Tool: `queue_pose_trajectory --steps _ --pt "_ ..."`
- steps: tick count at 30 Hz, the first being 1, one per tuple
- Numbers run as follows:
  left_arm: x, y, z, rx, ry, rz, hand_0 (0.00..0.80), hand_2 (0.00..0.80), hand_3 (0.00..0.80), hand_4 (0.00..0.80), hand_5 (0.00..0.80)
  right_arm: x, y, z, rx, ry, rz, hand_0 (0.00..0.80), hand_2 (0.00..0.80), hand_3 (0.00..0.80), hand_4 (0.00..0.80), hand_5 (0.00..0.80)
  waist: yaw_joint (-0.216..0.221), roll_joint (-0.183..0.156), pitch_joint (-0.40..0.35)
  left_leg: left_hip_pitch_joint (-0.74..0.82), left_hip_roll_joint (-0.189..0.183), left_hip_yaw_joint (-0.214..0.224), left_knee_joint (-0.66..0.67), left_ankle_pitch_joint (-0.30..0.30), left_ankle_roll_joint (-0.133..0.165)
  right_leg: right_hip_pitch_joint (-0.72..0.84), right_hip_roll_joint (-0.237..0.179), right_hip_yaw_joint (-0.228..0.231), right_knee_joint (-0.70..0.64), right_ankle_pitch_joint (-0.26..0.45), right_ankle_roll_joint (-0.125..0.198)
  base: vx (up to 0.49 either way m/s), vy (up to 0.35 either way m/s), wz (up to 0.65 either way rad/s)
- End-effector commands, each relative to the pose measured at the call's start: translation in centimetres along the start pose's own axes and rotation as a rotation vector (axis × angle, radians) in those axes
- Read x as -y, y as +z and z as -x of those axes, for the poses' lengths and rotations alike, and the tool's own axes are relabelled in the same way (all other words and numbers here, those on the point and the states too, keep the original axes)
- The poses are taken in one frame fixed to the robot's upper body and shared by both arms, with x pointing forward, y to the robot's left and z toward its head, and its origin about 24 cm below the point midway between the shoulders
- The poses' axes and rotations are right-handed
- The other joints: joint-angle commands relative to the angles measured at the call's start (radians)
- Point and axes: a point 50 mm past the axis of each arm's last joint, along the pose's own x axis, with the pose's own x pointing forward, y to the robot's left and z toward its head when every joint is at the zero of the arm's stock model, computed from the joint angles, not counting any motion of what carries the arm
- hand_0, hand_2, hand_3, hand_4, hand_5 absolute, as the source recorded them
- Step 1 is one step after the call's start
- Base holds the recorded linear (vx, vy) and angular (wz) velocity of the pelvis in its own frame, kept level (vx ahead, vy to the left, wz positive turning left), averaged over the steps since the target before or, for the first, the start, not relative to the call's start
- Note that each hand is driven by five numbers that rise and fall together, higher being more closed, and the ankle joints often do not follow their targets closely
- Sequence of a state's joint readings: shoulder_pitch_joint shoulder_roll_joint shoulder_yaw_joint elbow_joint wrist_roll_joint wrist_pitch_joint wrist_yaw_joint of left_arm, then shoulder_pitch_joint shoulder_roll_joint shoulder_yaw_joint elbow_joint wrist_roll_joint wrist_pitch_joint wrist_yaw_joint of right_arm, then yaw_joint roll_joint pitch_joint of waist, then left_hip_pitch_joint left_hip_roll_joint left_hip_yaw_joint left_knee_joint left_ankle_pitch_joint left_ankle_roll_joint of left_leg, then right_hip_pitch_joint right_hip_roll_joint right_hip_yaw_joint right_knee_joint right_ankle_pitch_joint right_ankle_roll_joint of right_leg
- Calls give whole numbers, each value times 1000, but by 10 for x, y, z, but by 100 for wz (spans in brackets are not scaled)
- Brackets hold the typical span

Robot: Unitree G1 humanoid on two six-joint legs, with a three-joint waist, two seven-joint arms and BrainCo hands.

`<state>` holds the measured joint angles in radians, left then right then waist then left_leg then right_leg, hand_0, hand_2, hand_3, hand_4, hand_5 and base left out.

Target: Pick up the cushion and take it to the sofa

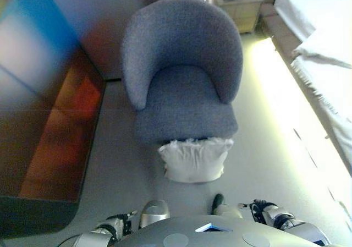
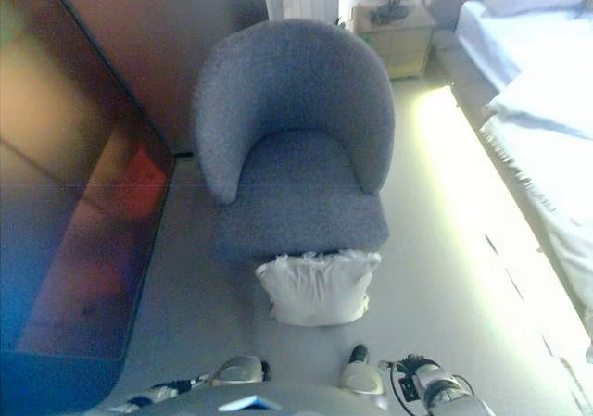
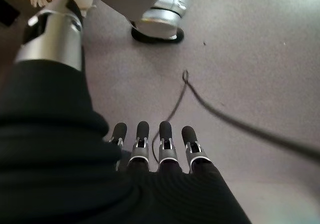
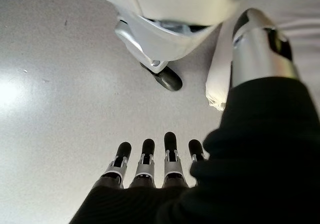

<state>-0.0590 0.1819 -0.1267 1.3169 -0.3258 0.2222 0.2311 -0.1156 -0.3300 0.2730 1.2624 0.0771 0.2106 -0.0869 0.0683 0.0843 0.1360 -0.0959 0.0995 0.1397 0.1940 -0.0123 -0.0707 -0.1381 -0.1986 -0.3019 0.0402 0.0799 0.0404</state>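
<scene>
A white cushion point(image 1: 193, 159) with a frilled edge lies on the grey floor, leaning against the front of a grey round-backed armchair point(image 1: 184, 76); it also shows in the right eye view point(image 2: 317, 286). Both arms hang low at my sides, short of the cushion. My left hand point(image 3: 150, 146) points down at the bare floor with straight fingers and holds nothing. My right hand point(image 4: 156, 161) does the same, open and empty, with its thumb point(image 4: 260, 44) apart from the fingers.
A dark glossy cabinet point(image 1: 44, 120) runs along the left. A white bed point(image 1: 324, 54) stands at the right, and a wooden nightstand point(image 1: 239, 5) behind the armchair. Grey floor lies between the armchair and the bed.
</scene>
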Motion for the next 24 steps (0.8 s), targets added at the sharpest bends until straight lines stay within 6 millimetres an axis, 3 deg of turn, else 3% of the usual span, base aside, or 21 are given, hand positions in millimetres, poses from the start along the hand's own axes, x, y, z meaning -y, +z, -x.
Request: queue_pose_trajectory --steps 1,5,6,7,10,12,16,19,21,24 --pt "-6 36 3 137 5 68 0 0 0 0 0 2 45 4 159 -41 -102 0 0 0 0 0 3 -60 88 -53 9 13 -46 37 -15 110 6 -5 -13 -110 22 -75 65 -13" --pt "-1 100 21 384 -19 167 0 0 0 0 0 8 101 17 376 -102 -157 0 0 0 0 0 -12 -60 180 -181 11 -4 26 19 -17 -41 0 15 74 -113 11 -199 3 2" --pt "-1 106 23 409 -21 173 0 0 0 0 0 9 106 19 394 -109 -161 0 0 0 0 0 -13 -60 186 -193 10 -5 31 15 -16 -57 -1 17 82 -112 11 -233 20 5" --pt "2 132 35 497 -36 206 0 0 0 0 0 12 130 28 473 -137 -176 0 0 0 0 0 -19 -63 218 -239 6 -5 42 4 -11 -121 -4 25 111 -104 12 -175 32 8" --pt "9 162 53 627 -45 253 0 0 0 0 0 20 164 44 594 -190 -217 0 0 0 0 0 -28 -65 254 -299 -6 -8 50 6 -3 -196 -3 42 140 -95 17 -136 54 0" --pt "3 184 66 707 -69 286 0 0 0 0 0 30 180 53 664 -214 -235 0 0 0 0 0 -35 -63 275 -333 -16 -13 69 0 1 -235 -7 55 162 -96 19 -101 64 0" --pt "10 203 86 886 -120 317 0 0 0 0 0 39 199 67 762 -258 -274 0 0 0 0 0 -30 -72 317 -397 -27 -21 108 -8 9 -293 -19 59 188 -88 30 -90 -21 1" --pt "19 223 113 1043 -187 353 0 0 0 0 0 45 215 81 836 -315 -298 0 0 0 0 0 -25 -81 356 -444 -28 -25 125 -5 9 -341 -22 63 214 -85 36 -56 -21 3" --pt "20 236 131 1136 -226 360 0 0 0 0 0 54 225 91 874 -370 -320 0 0 0 0 0 -26 -89 378 -483 -27 -26 148 -9 10 -384 -24 70 235 -83 38 -22 -15 3" --pt "19 245 143 1198 -229 368 0 0 0 0 0 69 232 101 915 -434 -344 0 0 0 0 0 -33 -93 384 -539 -21 -27 173 -13 10 -447 -21 79 258 -81 38 6 -6 3"
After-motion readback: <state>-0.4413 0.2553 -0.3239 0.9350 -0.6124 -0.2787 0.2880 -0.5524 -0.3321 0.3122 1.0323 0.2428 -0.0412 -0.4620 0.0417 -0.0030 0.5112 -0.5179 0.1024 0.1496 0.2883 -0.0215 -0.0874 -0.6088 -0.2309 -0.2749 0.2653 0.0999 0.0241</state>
